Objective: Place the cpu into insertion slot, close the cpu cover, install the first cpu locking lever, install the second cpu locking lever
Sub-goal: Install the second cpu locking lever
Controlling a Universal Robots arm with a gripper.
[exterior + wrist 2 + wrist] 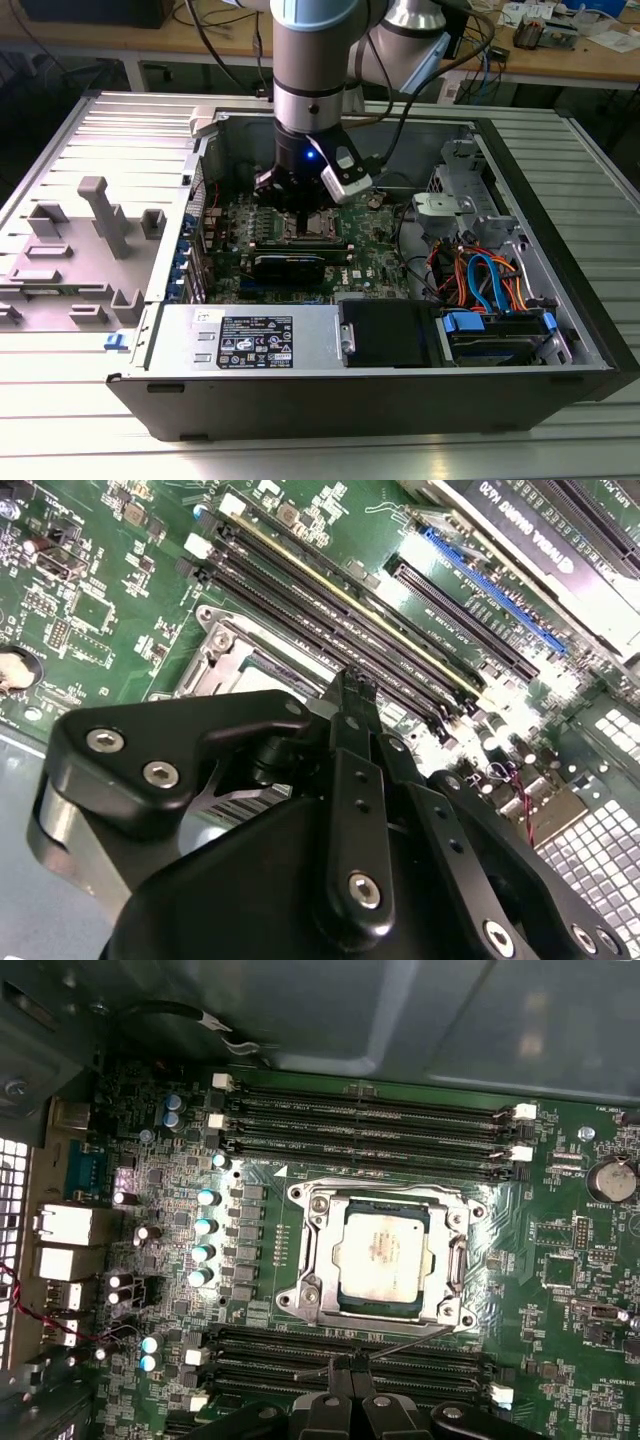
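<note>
Cpu [382, 1255] sat in its socket under the closed cpu cover [318, 1260], claw [349, 1368] pinched together by the lever [410, 1338], so I'd hook that wire squarely.

- Socket area, exterior view: largely hidden behind the arm's hand [305, 200]; chip and cover too small to tell apart there.
- Cover [222, 658], second wrist view: one corner showed; the rest lay behind the hand's black links.
- Hand [350, 1368], first wrist view: tips visible, body cut off by the picture's edge; whether anything sat between the fingers could not be told.
- Locking levers: seating could not be told.
- Print on the chip [383, 1256]: too small to read.
</note>
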